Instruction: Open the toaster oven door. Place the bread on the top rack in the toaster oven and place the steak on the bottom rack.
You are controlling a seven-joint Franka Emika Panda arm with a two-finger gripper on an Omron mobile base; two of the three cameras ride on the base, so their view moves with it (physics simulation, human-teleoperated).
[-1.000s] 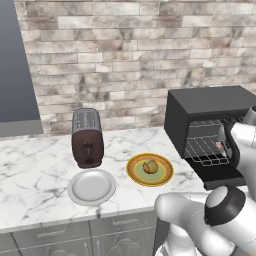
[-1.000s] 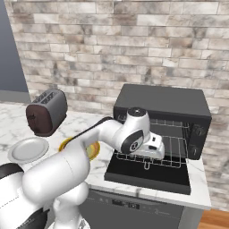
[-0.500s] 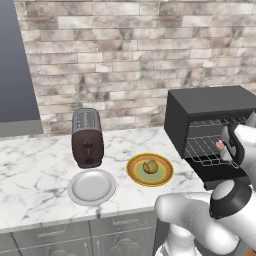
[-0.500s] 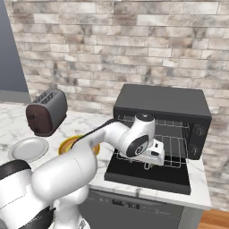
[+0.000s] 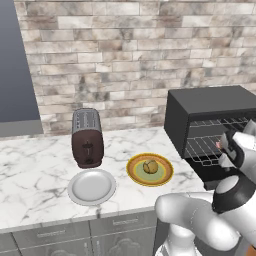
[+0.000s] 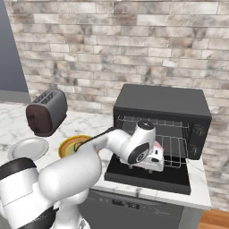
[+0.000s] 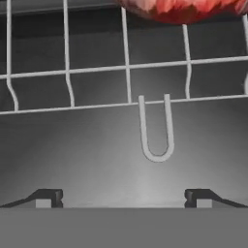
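1. Where the white marble bench (image 5: 35,175) begins at the left, a dark brown slot toaster (image 5: 87,138) stands upright near the brick wall.
2. A plain grey-white round plate (image 5: 92,186) lies just in front of the slot toaster, with nothing on it.
3. A yellow-rimmed green plate (image 5: 150,169) lies to the right of the grey-white plate; the small round tan-brown bread (image 5: 150,166) rests on its centre.
4. The large black boxy toaster oven (image 6: 163,105) stands at the right end of the bench; its black-framed toaster oven door (image 6: 147,173) is folded down flat.
5. The silver wire top rack (image 6: 167,123) sits above the silver wire bottom rack (image 7: 97,70).
6. The pinkish-red steak (image 7: 181,10) lies on the bottom rack, towards its rear.
7. The white arm's two-finger gripper (image 7: 123,197) is level with the bottom rack's front edge, over the door; its dark fingers (image 7: 48,196) are spread wide and pinch nothing.
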